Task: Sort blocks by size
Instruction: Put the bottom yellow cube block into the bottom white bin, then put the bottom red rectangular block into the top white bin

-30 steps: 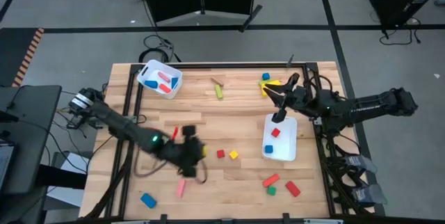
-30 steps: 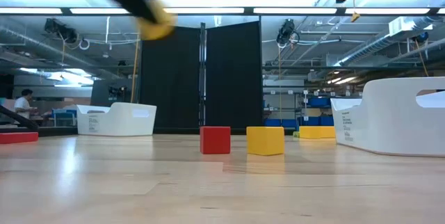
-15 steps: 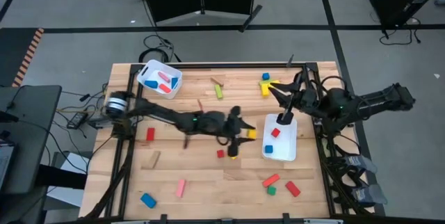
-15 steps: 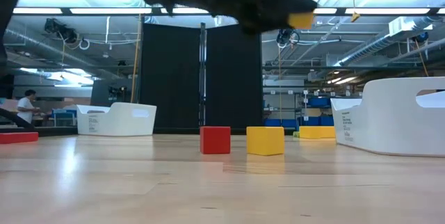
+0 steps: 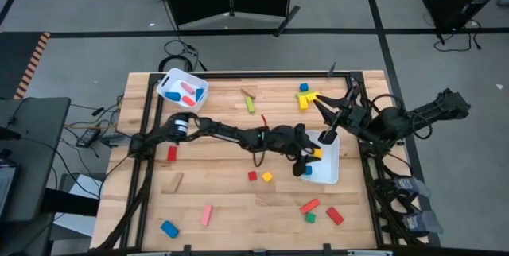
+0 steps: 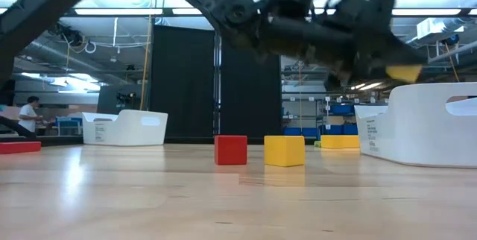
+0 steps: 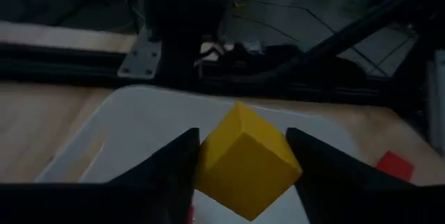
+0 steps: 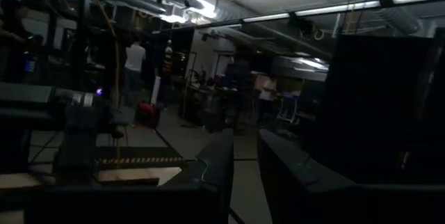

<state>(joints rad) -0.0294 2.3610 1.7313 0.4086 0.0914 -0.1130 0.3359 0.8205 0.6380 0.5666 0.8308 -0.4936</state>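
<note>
Reaching across since half a second ago, your left gripper (image 5: 310,159) now hangs over the right bin (image 5: 328,175).
From above you see its jaws clamped on a yellow cube (image 5: 316,153), and the right gripper (image 5: 332,111) waiting beside that bin, jaws apart. Level with the desk (image 6: 223,195), a red cube (image 6: 230,150) and another yellow cube (image 6: 284,150) sit side by side. Your left wrist shows the held cube's faces above white plastic. No writing is readable.
</note>
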